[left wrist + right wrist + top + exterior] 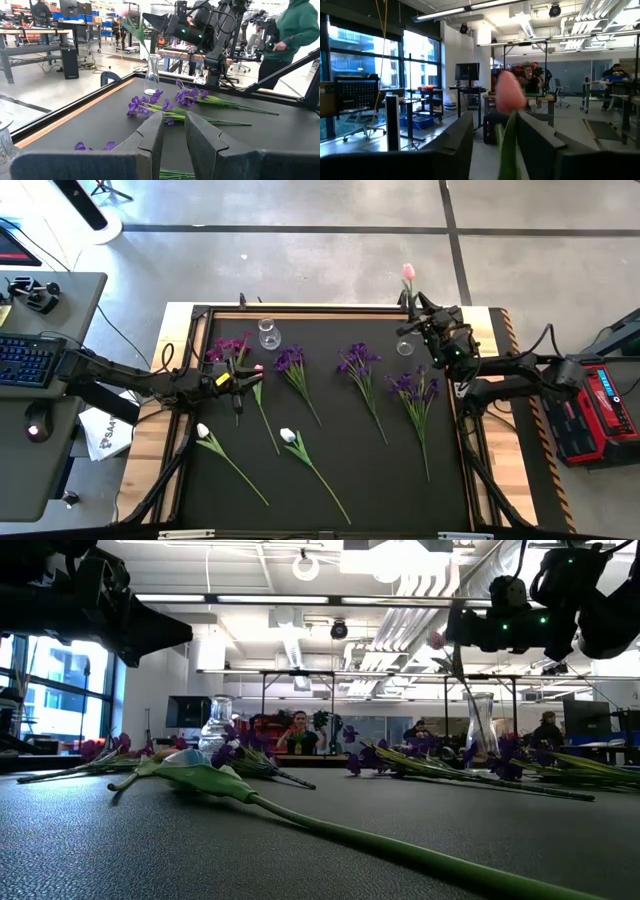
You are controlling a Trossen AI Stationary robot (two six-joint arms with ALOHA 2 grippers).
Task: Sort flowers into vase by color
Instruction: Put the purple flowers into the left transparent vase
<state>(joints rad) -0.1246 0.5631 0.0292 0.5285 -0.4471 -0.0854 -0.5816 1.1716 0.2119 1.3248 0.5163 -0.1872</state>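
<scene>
The black table [330, 470] fills the middle of the floor, framed in pale wood, with both dark arms reaching in from the sides. Scattered across it are the flowers: three purple bunches lying flat, one [290, 362] near the left-hand vase, one [357, 361] in the middle, one [414, 389] towards the right, and two white tulips [288, 436] lying nearer the front edge. A darker magenta bunch [229, 347] lies by the left arm.

Two clear glass vases stand along the far edge. The left vase [268, 335] looks empty from above. The right vase [405, 345] has a green stem standing in it, and that stem's pink tulip [408, 272] pokes up well above the rim.

The right gripper [420, 310] sits high over that vase. In the right wrist view its fingers stand apart on either side of the pink stem, which rises between them; I cannot see that either finger presses on it.

The left gripper [240, 380] hovers well above the table by the magenta bunch, its fingers [150, 135] nearly together with a narrow gap and nothing between them.
</scene>
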